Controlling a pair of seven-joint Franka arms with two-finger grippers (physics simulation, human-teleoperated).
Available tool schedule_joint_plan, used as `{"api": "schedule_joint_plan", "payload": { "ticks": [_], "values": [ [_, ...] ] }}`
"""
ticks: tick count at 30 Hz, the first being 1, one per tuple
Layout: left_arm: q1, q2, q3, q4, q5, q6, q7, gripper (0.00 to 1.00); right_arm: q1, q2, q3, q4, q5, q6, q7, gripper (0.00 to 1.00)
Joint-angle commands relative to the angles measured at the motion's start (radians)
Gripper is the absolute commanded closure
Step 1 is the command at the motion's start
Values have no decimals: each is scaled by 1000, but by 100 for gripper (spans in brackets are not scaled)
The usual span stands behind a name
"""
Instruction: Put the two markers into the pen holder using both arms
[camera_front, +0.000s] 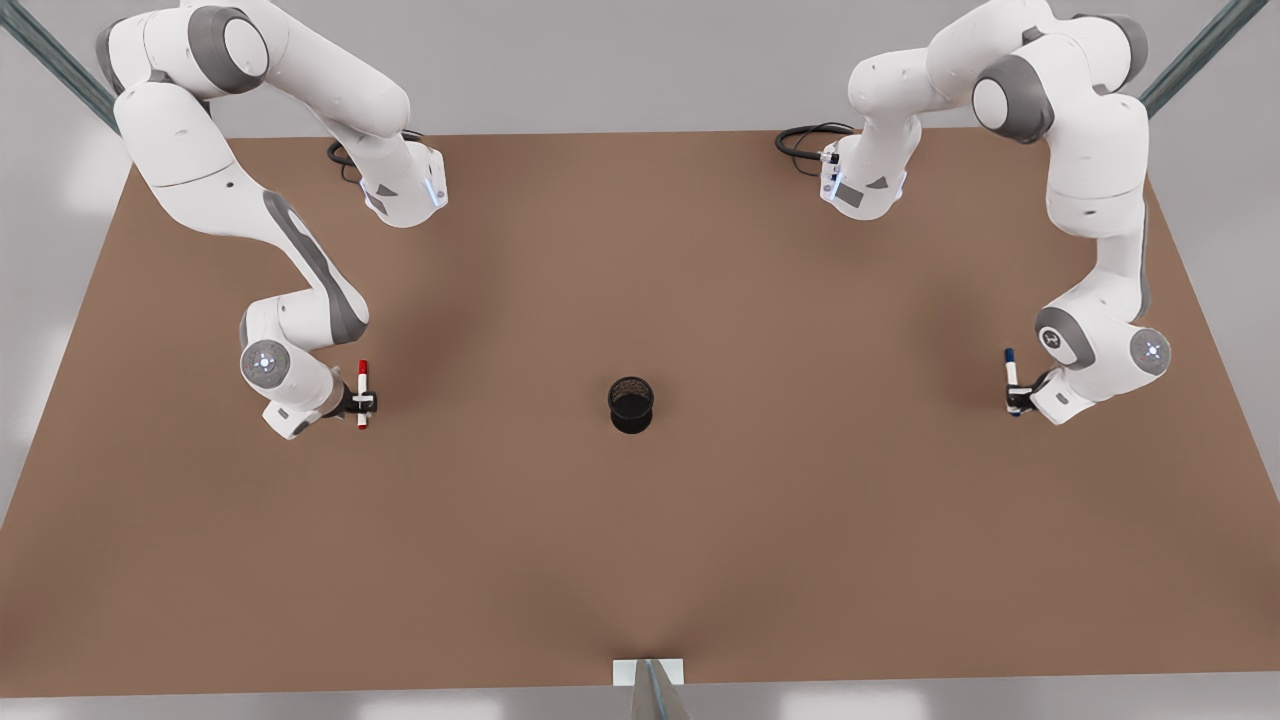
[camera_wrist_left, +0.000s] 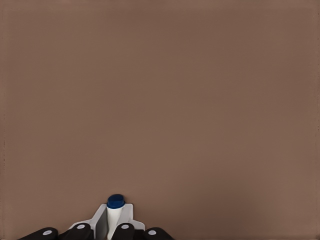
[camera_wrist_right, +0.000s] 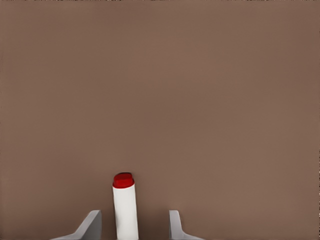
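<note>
On the brown table top, near its middle, stood the small black cylindrical mesh pen holder, upright, its round rim open and its inside dark. Both markers were well apart from it, one to each side.

At the front view's right, the left gripper hung close above the table and was closed across the thin white-barrelled marker with the dark blue cap, gripping it near the lower end, with the blue cap pointing toward the far edge of the table. From the left wrist view, the blue-capped marker sat tight between the grey fingers, with only bare brown surface beyond it.

At the front view's left, the right gripper was open around the thin white-barrelled marker with the red cap and red tip, red showing at both ends. In the right wrist view, the red-capped marker rose between two grey fingertips that stood visibly spread to either side of it, so the pads were not pressing the barrel.
</note>
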Motion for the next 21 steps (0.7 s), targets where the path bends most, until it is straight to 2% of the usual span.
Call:
{"api": "schedule_joint_plan", "payload": {
  "ticks": [1, 2, 4, 6, 9, 11, 12, 17, 21],
  "values": [
    [-9, -30, -1, 9, -11, -45, 39, 79, 0, -1, 4, 0, 0, 7, -7, 42],
    [-25, -52, -1, 28, -11, -71, 37, 79, 0, 0, 4, 0, 0, 7, -7, 43],
    [-40, -69, -28, 184, -63, -292, 39, 79, 2, 3, 6, 0, 0, 5, -5, 43],
    [-43, -72, -110, 348, -137, -473, 39, 79, 2, 17, 6, 3, 0, 8, -7, 43],
    [-80, -66, -305, 483, -131, -489, 19, 79, 2, 37, 6, 9, 0, 33, -9, 43],
    [-187, -60, -363, 569, -140, -489, -23, 79, 2, 40, 6, 12, -2, 35, -9, 50],
    [-221, -61, -451, 594, -137, -464, -61, 79, 2, 42, 6, 14, -2, 35, -9, 54],
    [-466, -6, -459, 614, -404, -113, -53, 79, 2, 31, 9, 15, -2, 35, -9, 73],
    [-615, 26, -459, 574, -467, 157, -33, 79, 2, 22, 10, 14, -2, 31, -9, 76]
  ]
}}
